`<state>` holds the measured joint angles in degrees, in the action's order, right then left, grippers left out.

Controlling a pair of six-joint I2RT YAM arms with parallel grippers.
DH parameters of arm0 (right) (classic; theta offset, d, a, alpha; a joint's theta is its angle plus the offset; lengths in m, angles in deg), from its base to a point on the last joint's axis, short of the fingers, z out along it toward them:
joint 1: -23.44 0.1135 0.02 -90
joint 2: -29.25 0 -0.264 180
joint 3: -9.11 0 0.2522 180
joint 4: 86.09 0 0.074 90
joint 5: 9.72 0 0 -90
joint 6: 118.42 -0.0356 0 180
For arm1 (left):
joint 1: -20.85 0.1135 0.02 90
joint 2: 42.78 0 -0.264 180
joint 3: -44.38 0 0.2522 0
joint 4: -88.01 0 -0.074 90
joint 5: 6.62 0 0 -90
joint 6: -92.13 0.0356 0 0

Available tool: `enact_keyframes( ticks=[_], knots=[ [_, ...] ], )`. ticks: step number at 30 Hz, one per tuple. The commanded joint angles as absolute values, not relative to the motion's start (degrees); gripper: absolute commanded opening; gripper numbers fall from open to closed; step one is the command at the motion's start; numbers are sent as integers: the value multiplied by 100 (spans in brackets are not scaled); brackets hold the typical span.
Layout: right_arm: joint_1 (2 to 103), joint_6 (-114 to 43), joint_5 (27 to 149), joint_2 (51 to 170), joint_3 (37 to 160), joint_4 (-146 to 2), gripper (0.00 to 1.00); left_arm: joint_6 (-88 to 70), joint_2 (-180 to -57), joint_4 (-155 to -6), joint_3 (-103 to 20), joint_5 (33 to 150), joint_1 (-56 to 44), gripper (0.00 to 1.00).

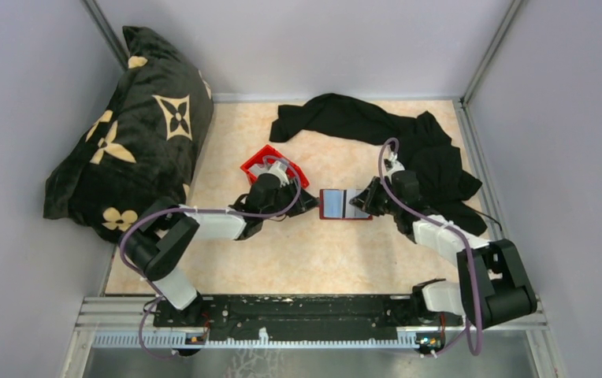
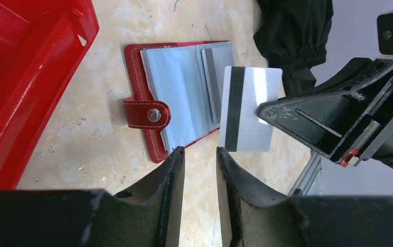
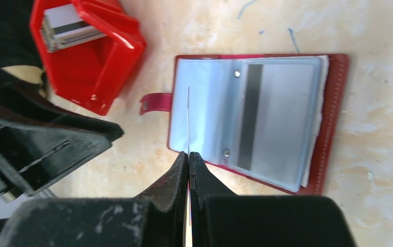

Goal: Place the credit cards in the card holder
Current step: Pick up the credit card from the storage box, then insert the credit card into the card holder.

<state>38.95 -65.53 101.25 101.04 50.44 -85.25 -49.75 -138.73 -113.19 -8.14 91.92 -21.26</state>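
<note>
Several credit cards (image 3: 68, 28) sit stacked in the red bin (image 3: 117, 49), just left of centre; leave them for now. Left gripper (image 2: 200, 154) hangs just beside the card holder's near-left edge, jaws a little apart w/ nothing between, so it's free to help. Card holder (image 3: 287, 103) lies open & flat mid-table, snap tab (image 2: 153, 114) on the bin side, clear sleeves up, one striped card (image 3: 248, 118) already tucked in on the side away from the tab. Right gripper (image 3: 189, 157) is pinched tight on the held card (image 2: 248, 108), which stands on edge over the tab-side sleeve; can't tell if it touches yet. Best approach, imo: tip the card low, find the sleeve mouth w/ one corner first, then slide slowly. Press the left fingers on the red border so the holder doesn't skid. Don't release till most of the card is inside. Black cloth (image 1: 432, 153) lies far-right, just beside the right arm; mind it when backing out
</note>
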Motion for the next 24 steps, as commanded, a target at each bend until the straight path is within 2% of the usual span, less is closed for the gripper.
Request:
enact_keyframes(
  ticks=[1, 4, 10, 24],
  knots=[
    [3845, -6206, 9698, 10295, 5407, -8341, 0, -4504, -13971, -10824, -1127, 8888, -2233, 33],
    [3844, -6073, 9599, 10450, 5475, -8297, 0, -4435, -14133, -10661, -1265, 8851, -2288, 26],
    [3838, -5996, 9623, 10731, 5572, -8361, 0, -4285, -14350, -10373, -1498, 8711, -2371, 20],
    [3740, -5996, 9861, 11109, 5795, -8466, 0, -4074, -14655, -9864, -1860, 8491, -2449, 16]
  ],
)
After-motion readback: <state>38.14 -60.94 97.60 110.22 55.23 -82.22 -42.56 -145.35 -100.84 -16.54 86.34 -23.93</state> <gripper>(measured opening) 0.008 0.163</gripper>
